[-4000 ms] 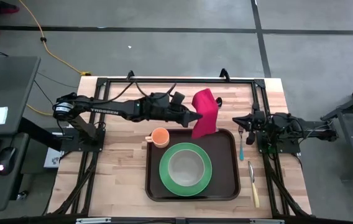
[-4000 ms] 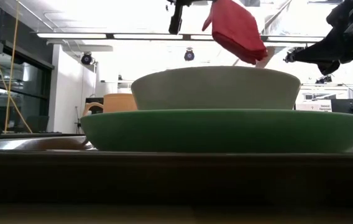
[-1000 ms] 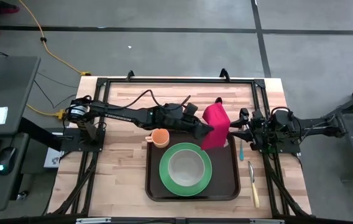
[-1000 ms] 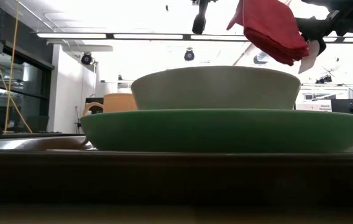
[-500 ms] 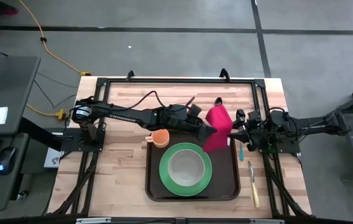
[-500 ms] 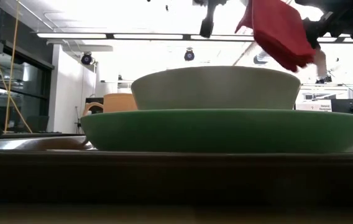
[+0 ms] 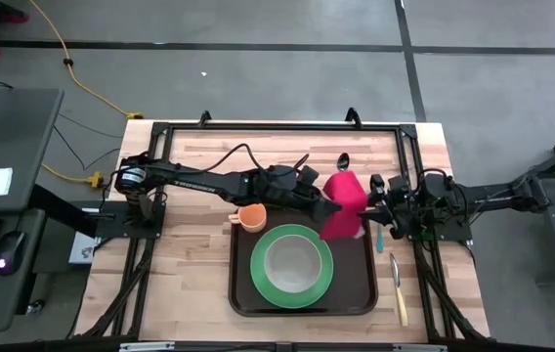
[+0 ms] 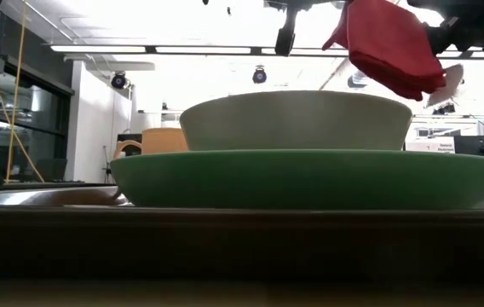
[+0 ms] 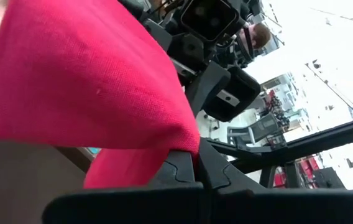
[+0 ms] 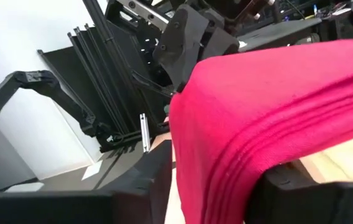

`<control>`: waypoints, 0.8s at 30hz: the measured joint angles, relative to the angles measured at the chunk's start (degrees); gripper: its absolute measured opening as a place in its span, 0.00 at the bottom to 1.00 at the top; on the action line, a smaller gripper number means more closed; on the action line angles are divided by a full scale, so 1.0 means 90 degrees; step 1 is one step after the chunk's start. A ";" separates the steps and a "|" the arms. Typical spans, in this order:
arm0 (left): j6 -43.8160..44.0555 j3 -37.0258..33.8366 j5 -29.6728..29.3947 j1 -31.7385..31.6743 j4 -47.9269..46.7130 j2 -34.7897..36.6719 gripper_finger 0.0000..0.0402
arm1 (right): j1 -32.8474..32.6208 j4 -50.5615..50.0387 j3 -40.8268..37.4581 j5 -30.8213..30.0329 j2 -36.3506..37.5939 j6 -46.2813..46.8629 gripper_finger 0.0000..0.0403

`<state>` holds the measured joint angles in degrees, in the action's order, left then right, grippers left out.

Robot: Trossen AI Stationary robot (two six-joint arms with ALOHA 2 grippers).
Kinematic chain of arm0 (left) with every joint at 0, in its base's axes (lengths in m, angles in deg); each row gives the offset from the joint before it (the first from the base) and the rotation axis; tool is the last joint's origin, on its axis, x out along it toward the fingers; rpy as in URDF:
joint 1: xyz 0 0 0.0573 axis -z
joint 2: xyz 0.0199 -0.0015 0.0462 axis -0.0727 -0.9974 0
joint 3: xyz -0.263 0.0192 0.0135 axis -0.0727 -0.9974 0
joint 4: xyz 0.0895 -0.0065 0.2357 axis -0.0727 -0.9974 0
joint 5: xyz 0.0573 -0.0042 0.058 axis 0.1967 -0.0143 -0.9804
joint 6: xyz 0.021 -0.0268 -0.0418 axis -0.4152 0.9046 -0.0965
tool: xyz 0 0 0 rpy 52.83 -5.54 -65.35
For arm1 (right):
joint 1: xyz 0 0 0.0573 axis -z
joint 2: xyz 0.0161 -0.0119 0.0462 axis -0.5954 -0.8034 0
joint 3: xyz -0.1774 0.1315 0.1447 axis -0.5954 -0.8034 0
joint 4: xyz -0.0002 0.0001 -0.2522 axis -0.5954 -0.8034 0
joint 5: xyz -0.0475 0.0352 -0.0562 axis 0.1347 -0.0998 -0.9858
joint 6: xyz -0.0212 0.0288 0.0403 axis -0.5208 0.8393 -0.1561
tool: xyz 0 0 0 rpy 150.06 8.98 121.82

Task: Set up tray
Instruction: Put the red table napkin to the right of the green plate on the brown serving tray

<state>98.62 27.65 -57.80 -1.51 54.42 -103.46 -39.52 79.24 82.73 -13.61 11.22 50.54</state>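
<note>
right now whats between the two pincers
The red cloth. In the high view it hangs over the tray between the left pincer, shut on it, and the right pincer, whose open fingers flank its edge in the right wrist view.

Round green plate (image 7: 292,264) at centre, pale bowl (image 7: 291,262) seated on it. Small orange cup (image 7: 251,215) just left-far of plate. Folded red cloth napkin (image 7: 343,202) raised off the table, right-far of plate. Light wooden tabletop (image 7: 190,269); knife (image 7: 398,288) lying on right side.
</note>
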 joint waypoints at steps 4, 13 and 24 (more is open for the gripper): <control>-0.0007 0.0000 0.0002 0.0000 -0.0021 0.0000 0.03 | 0.0000 0.0002 0.0000 0.0062 -0.0002 0.0238 0.24; -0.0015 0.0000 0.0030 0.0000 -0.0033 0.0000 0.03 | -0.0001 0.0004 0.0000 0.0280 -0.0002 0.0544 0.02; -0.0109 0.0000 0.0078 -0.0007 -0.0034 0.0000 0.20 | 0.0000 0.0006 0.0000 0.0572 -0.0002 0.1330 0.00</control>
<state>97.64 27.65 -57.10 -1.58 54.11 -103.46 -39.52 79.30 82.73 -8.46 11.20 62.51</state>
